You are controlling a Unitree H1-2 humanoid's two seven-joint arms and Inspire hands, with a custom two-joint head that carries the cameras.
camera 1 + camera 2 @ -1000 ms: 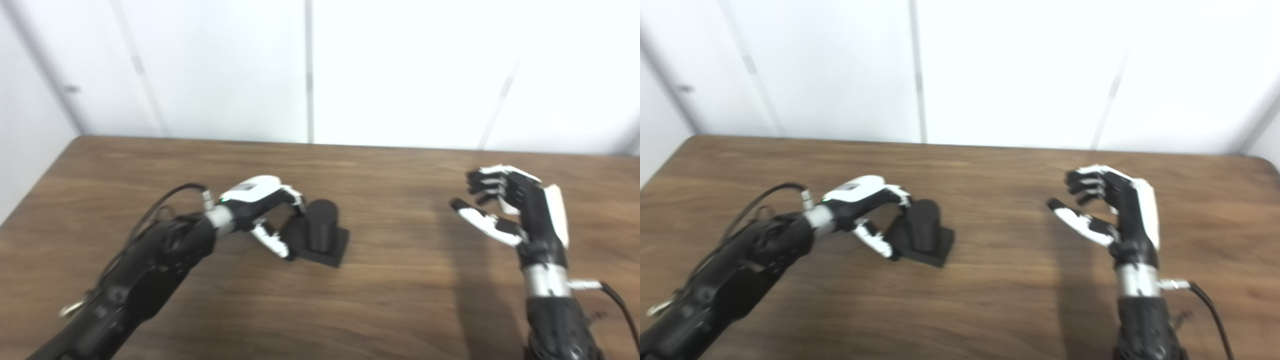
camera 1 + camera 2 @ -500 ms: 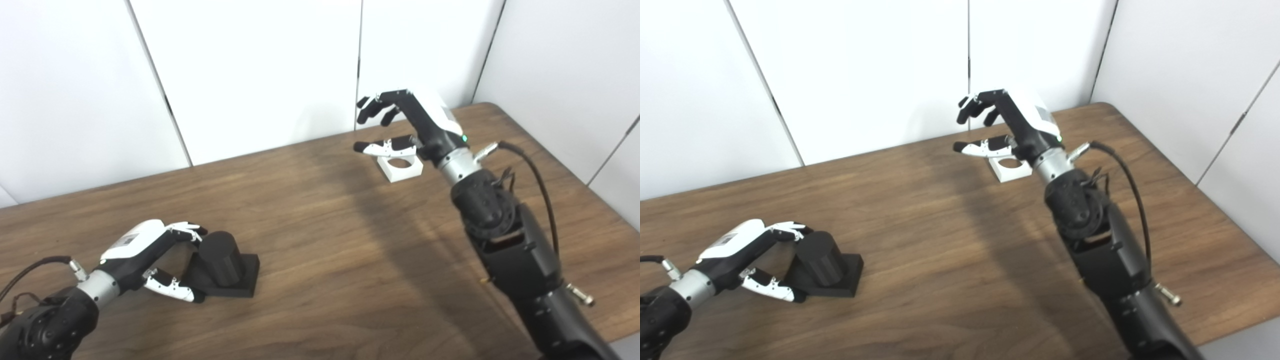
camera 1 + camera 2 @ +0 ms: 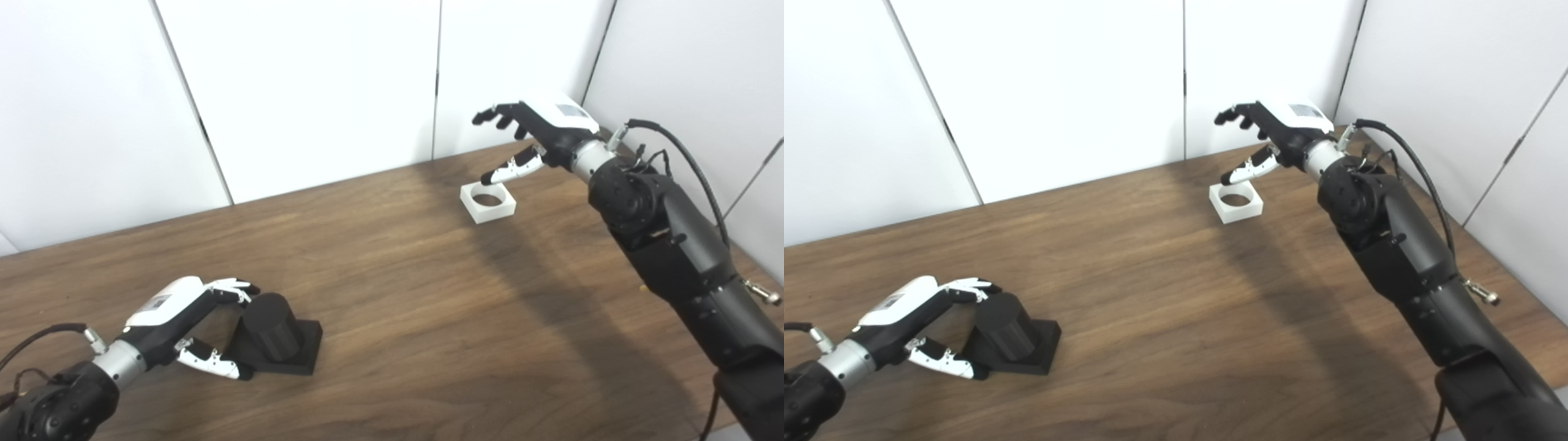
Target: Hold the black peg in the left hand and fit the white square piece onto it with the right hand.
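Note:
The black peg [image 3: 272, 327], a short cylinder on a square black base, stands on the wooden table [image 3: 392, 294] at the lower left. My left hand [image 3: 184, 321] is open and cupped around its left side, fingers over the top edge and thumb by the base, without a closed hold. The white square piece [image 3: 488, 202], with a round hole through it, lies flat near the table's far right. My right hand [image 3: 530, 138] hovers open just above and behind it, thumb pointing down toward its far edge, not touching it.
White wall panels [image 3: 306, 92] stand right behind the table's far edge. The right arm [image 3: 667, 245] stretches along the table's right side, with a cable [image 3: 686, 153] looping off the wrist. The table's right edge lies near the arm.
The right hand has moved forward, uncovering the white square piece, and its thumb now points down at it. The left hand stays cupped at the peg. The camera shifted earlier.

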